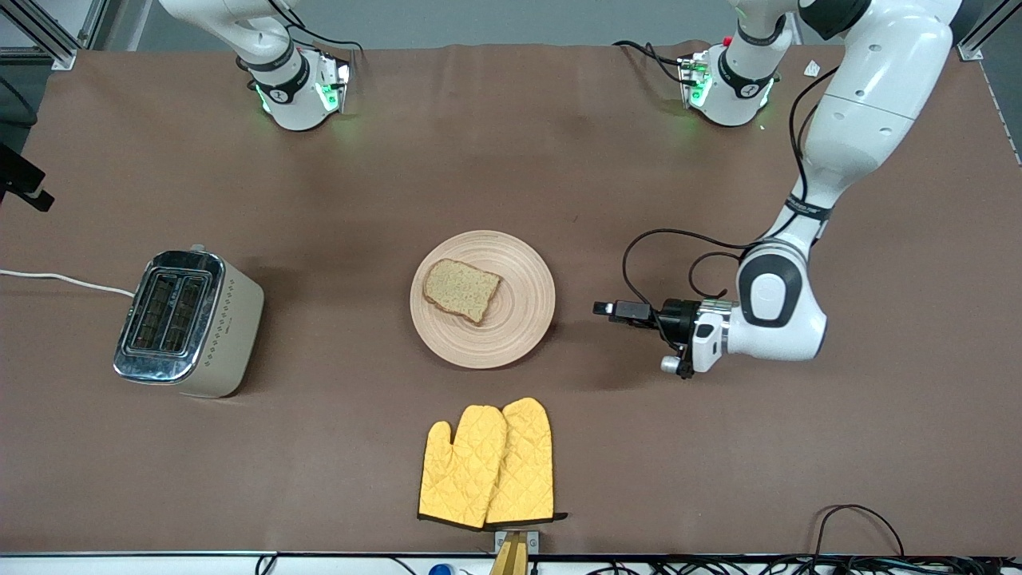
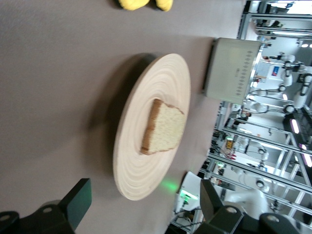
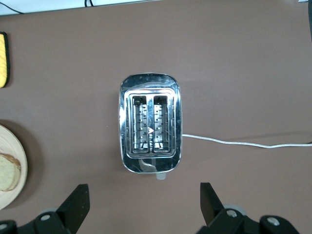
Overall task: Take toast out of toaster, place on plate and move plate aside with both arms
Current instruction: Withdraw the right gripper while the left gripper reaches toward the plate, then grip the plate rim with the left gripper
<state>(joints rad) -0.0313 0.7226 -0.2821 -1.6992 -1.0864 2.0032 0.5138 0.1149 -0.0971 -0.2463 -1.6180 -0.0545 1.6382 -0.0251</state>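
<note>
The toast (image 1: 461, 290) lies flat on the round light-wood plate (image 1: 519, 335) in the middle of the table. My left gripper (image 1: 604, 310) is low over the table beside the plate, toward the left arm's end, and points at the plate's rim. It is open and empty. The left wrist view shows the plate (image 2: 141, 165) and toast (image 2: 165, 127) just ahead of the left gripper (image 2: 144, 195). My right gripper (image 3: 144, 195) is open and empty, high above the toaster (image 3: 150, 122). Only its tip shows at the left edge of the front view.
A silver two-slot toaster (image 1: 185, 323) stands toward the right arm's end, its white cord (image 1: 64, 279) running off the table. A pair of yellow oven mitts (image 1: 489, 467) lies nearer the front camera than the plate.
</note>
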